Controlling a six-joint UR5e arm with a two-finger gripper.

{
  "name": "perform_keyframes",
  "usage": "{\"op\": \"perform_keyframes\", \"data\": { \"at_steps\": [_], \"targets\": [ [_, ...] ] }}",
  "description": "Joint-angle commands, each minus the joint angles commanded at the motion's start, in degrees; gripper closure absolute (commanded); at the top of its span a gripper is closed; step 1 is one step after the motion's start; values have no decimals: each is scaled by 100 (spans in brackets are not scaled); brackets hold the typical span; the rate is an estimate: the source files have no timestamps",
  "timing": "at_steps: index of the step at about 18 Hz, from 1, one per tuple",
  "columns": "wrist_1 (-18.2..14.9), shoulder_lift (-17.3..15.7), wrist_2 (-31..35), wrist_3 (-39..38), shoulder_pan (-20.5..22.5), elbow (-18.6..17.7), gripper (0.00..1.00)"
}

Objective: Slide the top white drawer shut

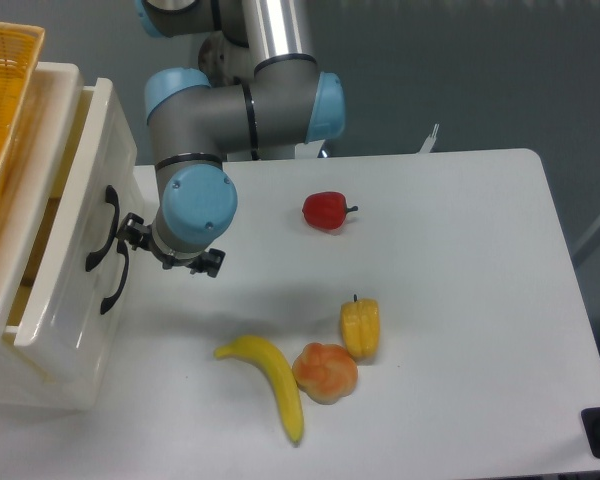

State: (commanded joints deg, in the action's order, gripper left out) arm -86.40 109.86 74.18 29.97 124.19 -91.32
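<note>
The top white drawer (72, 200) stands at the left, its cream front tilted toward the camera with a black curved handle (101, 229). Only a narrow strip of its inside shows. My gripper (130, 236) sits mostly hidden under the blue wrist cap (194, 200). Its black tip is narrow, is open, and presses against the drawer front right beside the handle. It holds nothing. The lower drawer's handle (114, 283) shows just below.
An orange woven basket (5, 70) sits on top of the cabinet at the far left. On the white table (460, 300) lie a red pepper (326, 210), a yellow pepper (360, 327), a banana (270, 382) and an orange pumpkin-like toy (326, 372).
</note>
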Motion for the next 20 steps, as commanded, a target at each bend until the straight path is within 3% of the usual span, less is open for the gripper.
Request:
{"op": "perform_keyframes", "data": {
  "at_steps": [20],
  "targets": [
    [9,-9,-88,-35,-9,-26,0]
  ]
}}
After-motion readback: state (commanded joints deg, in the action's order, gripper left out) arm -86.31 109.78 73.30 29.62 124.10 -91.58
